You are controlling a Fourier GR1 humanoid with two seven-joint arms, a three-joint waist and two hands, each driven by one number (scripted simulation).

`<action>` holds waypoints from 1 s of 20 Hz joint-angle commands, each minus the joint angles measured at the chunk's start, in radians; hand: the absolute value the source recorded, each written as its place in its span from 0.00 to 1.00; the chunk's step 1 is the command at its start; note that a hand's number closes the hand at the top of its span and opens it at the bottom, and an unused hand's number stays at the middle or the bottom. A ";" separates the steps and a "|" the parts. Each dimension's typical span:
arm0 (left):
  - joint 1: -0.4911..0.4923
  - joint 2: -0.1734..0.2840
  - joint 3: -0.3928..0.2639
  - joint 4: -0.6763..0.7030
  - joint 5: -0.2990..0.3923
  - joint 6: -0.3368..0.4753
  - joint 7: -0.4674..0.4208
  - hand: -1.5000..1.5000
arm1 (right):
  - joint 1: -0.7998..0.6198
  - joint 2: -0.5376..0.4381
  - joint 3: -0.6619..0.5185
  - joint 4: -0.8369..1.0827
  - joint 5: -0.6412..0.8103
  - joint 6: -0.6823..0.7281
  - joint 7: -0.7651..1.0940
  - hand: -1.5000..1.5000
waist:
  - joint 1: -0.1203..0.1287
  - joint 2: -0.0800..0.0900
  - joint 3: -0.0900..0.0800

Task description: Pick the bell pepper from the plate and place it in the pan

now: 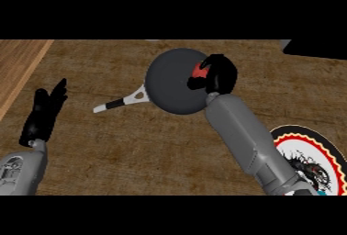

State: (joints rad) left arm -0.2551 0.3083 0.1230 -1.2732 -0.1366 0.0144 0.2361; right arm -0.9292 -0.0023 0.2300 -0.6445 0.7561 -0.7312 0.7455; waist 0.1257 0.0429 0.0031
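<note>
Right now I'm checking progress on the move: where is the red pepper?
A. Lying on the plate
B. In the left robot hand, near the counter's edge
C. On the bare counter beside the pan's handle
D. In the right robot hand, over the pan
D: the pepper shows red between the curled fingers of the right robot hand, over the pan, not the plate.

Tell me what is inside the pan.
Over the grey pan, the right hand curls round a red bell pepper. The hand covers most of it, so contact with the pan is hidden.
</note>
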 commanded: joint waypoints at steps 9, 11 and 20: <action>-0.022 -0.015 -0.024 0.003 -0.020 0.004 -0.008 0.50 | -0.028 0.002 -0.067 0.121 -0.266 -0.174 -0.296 0.00 | 0.041 0.014 0.002; -0.032 -0.022 -0.021 0.011 -0.019 0.012 -0.014 0.50 | -0.052 0.002 -0.080 0.130 -0.284 -0.211 -0.323 0.00 | 0.047 0.019 0.002; -0.005 -0.037 -0.033 0.004 -0.032 0.023 0.002 0.50 | -0.077 0.002 -0.151 0.141 -0.396 -0.396 -0.495 0.00 | 0.007 -0.001 0.001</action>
State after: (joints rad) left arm -0.2722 0.2848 0.0963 -1.2678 -0.1591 0.0227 0.2372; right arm -0.9922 -0.0049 0.1079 -0.5177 0.4087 -1.0248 0.3005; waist 0.1481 0.0481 0.0044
